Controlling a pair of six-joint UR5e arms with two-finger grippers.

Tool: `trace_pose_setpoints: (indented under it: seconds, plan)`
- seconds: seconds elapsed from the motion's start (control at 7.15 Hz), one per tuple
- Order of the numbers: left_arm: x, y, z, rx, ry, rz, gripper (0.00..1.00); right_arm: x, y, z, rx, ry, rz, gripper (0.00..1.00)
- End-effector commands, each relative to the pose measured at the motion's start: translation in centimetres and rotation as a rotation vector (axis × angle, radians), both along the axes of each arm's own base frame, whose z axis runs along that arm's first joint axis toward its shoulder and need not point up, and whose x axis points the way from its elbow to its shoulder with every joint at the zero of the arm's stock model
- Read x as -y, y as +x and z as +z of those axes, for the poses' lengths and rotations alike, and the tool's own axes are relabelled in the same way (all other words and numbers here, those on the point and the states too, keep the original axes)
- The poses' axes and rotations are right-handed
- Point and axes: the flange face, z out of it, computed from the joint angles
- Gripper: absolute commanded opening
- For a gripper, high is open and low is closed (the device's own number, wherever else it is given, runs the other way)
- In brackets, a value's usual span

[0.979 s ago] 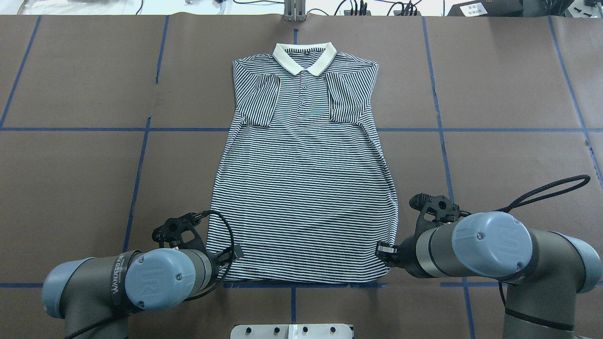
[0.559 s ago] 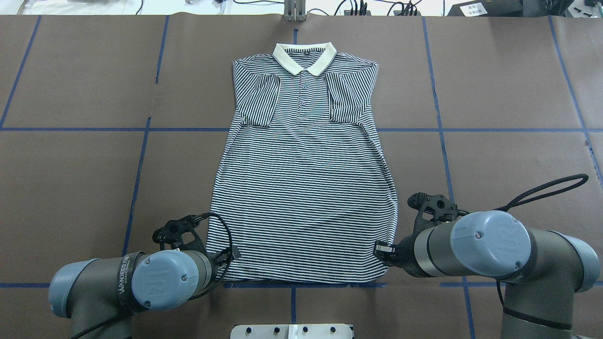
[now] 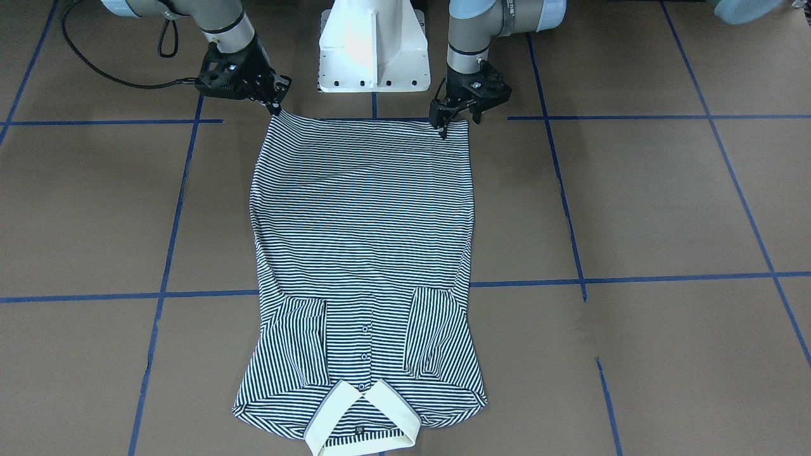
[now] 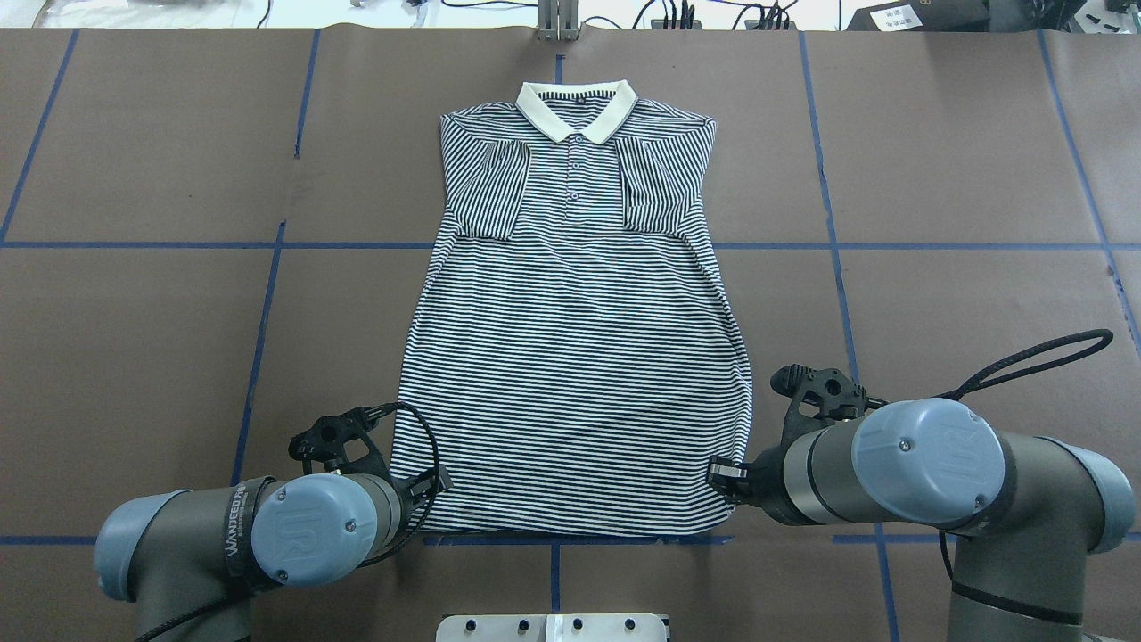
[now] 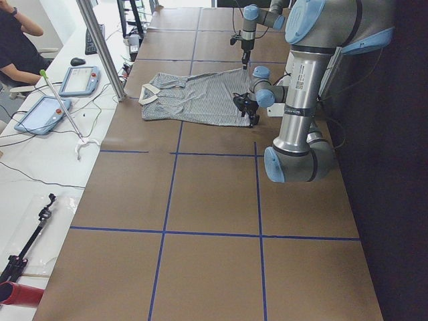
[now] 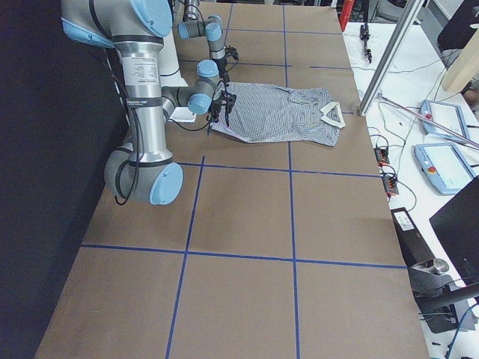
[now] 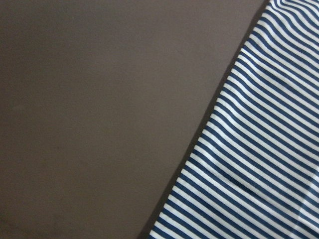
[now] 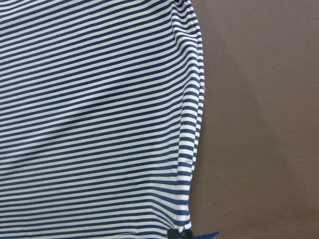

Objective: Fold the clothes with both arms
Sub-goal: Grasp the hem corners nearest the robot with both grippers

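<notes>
The striped polo shirt [image 4: 570, 357] lay flat, front up, on the brown tabletop [image 4: 134, 357], with its sleeves folded inward and its cream collar [image 4: 577, 111] away from the robot. The left end effector [image 3: 457, 123] stood with jaws spread at one hem corner. The right end effector [image 3: 277, 107] sat at the other, and it was clenched.

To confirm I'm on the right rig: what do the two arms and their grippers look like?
The left arm and right arm are grey jointed tubes with light blue joint caps. The left gripper and right gripper are black. A black braided cable loops off the right arm; a black band with white lettering wraps the left.
</notes>
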Motion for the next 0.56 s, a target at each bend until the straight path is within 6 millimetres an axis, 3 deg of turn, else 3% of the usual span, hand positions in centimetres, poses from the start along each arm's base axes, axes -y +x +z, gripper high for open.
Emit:
trace_pose_setpoints:
  seconds: [0.0, 0.14, 0.42]
  plan:
    - [0.06, -0.06, -0.04, 0.000, 0.000, -0.002, 0.43, 0.21, 0.13, -0.05, 0.001, 0.000, 0.005, 0.00]
    - [0.05, -0.10, -0.11, -0.001, 0.001, -0.001, 0.30, 0.22, 0.11, 0.10, -0.002, -0.001, 0.005, 0.00]
    - [-0.08, -0.26, -0.42, -0.007, 0.002, 0.003, 0.23, 0.22, 0.11, 0.10, -0.002, -0.001, 0.005, 0.00]
